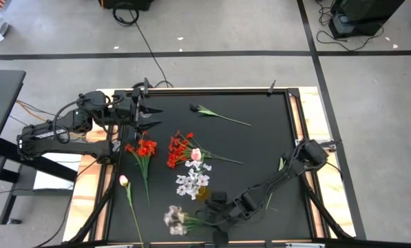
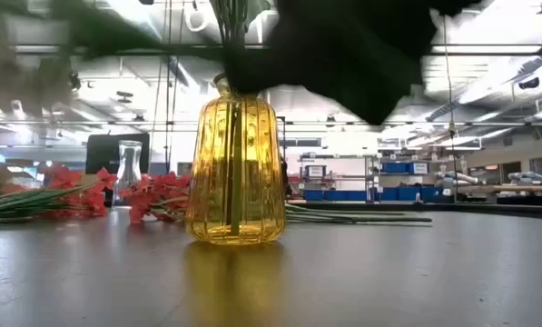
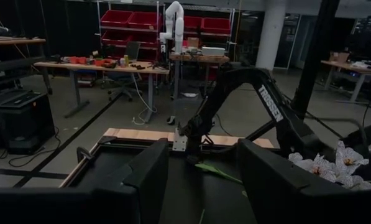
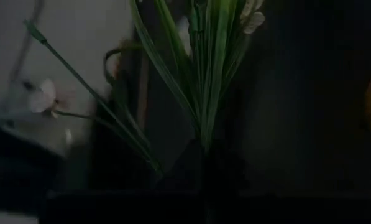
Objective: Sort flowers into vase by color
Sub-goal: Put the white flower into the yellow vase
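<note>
Step in hand: picking up the white-lilac blossom spray on its thin green stem (image 1: 180, 219), judged from the right gripper (image 1: 206, 212) sitting on that stem just beside the amber ribbed glass vase (image 1: 202, 193)
Right gripper: fingers drawn together on the spray's green stem and leaves (image 4: 204, 93) — the blades fan out straight ahead of its wrist camera
Left gripper: (image 1: 149, 117) waits partly open and empty, well apart from the vase, at the far left corner of the black table mat (image 1: 274, 138)
Doing it well: lift straight up first, so the blossoms clear the mat without dragging; then swing the stem upright before bringing it over the vase mouth — its neck is narrow, so the cut end should go in first and centred
Grip caution: the hold looks to be near the leafy middle; a thin stem may pivot between the fingers, so move slowly
Spray's long axis: held up off the mat, roughly side to side, blossom head pointing away from the vase toward the left arm's side, stem end toward the right gripper
Other flowers: red blossom clusters (image 1: 180, 148) and a pale pink tulip bud (image 1: 123, 180) lie beyond the vase, not yet sorted
</note>
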You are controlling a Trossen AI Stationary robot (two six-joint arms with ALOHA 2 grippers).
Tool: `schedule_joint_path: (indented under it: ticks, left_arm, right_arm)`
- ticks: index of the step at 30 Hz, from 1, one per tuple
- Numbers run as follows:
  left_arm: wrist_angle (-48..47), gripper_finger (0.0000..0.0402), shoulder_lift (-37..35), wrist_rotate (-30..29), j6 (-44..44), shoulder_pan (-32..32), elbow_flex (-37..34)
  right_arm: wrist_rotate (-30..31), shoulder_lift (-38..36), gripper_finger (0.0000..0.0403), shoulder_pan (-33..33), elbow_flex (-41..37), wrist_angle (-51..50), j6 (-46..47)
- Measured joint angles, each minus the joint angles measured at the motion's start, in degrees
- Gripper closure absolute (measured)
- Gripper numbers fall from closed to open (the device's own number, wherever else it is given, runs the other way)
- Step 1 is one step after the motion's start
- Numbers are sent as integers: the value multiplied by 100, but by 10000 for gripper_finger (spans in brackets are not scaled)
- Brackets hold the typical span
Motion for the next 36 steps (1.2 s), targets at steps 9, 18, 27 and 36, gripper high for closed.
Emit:
schedule_joint_path:
  ticks: [9, 18, 27, 36]
  left_arm:
    - [0, 205, -2, 0, 0, -2, 0]
    - [2, 205, -1, 1, 0, 0, 0]
    - [0, 205, -2, 2, 0, 0, 0]
    - [0, 205, -2, 0, 0, 0, 0]
  right_arm:
    - [948, -1095, 387, 59, 12, 878, -787]
    - [1330, -2037, 387, 152, 19, 2275, -1807]
    - [3494, -2568, 387, 316, 19, 2320, -2040]
    - [8037, -2810, 387, 763, 19, 1884, -1538]
